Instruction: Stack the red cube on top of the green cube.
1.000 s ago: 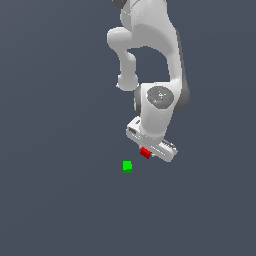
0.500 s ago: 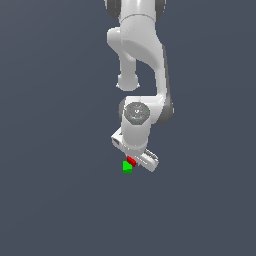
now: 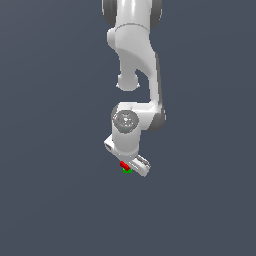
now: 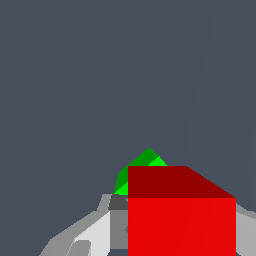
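The red cube is held in my white gripper, which is shut on it. In the wrist view the red cube fills the lower part of the picture between the grey fingers. The green cube lies directly beneath the red cube and only a sliver of it shows in the exterior view. In the wrist view a corner of the green cube peeks out behind the red one. I cannot tell whether the two cubes touch.
The white arm rises above the gripper to the top of the exterior view. A plain dark grey floor surrounds the cubes.
My gripper has carried the red cube toward the exterior view's left, from beside the green cube to directly over it. The green cube has not moved.
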Controlling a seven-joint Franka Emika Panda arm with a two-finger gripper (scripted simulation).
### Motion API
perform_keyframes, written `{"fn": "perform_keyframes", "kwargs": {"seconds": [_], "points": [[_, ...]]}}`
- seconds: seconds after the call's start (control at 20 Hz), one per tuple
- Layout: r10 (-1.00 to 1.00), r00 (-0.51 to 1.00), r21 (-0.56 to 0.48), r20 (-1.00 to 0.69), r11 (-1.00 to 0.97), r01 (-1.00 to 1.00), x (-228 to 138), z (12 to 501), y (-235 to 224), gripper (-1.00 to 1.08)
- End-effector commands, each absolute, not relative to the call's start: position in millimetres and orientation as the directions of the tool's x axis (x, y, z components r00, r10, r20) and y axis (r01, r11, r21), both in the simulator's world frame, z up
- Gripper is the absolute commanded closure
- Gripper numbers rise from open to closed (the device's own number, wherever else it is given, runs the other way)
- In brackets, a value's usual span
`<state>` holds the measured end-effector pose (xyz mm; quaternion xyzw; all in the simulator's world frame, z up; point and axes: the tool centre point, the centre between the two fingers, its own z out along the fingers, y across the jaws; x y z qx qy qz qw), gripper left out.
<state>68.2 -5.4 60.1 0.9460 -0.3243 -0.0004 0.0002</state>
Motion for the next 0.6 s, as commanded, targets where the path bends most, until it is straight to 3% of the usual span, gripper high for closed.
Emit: {"fn": "perform_keyframes", "kwargs": {"seconds": [0.0, 0.05, 0.1, 0.55], "points": [[-0.613, 0.79, 0.0, 0.0, -0.79, -0.613, 68.6, 61.3, -3.7, 1.08], [-0.613, 0.79, 0.0, 0.0, -0.79, -0.613, 68.5, 61.5, -3.4, 1.08], [-0.613, 0.79, 0.0, 0.0, -0.79, -0.613, 68.5, 61.5, -3.4, -0.92], [-0.613, 0.79, 0.0, 0.0, -0.79, -0.613, 68.5, 61.5, -3.4, -0.92]]}}
